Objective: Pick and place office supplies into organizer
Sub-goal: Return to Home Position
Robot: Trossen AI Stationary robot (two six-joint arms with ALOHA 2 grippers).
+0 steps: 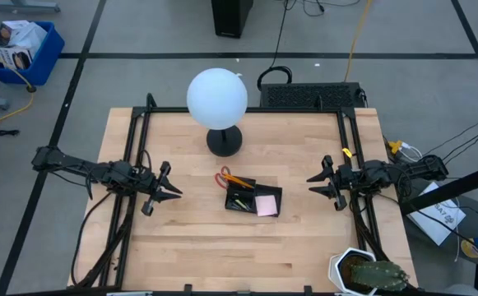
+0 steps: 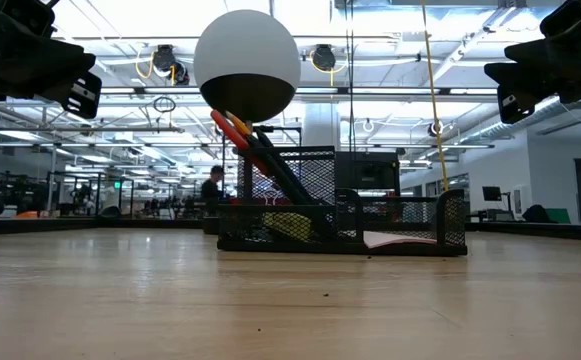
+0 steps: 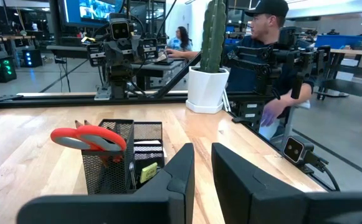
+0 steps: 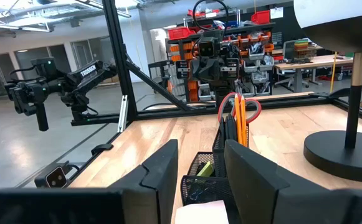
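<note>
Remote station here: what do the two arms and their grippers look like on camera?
The left arm and right arm are near-black, slim jointed links with thin black cables trailing from them. The left gripper and right gripper each have two broad, flat, matte black fingers with angled tips. No markings are readable on either arm.

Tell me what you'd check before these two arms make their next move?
1. Left gripper clear of the organizer: ok, open and apart from it.
2. Right gripper clear: ok, open, on the organizer's other side.
3. Pink sticky-note pad in its compartment: ok.
4. Red-handled scissors stowed: ok, handles up in the tall mesh cup.
5. Tiny clips all in: cannot tell, too small.
6. Person at a safe distance: probably not ok, close behind the right arm.
</note>
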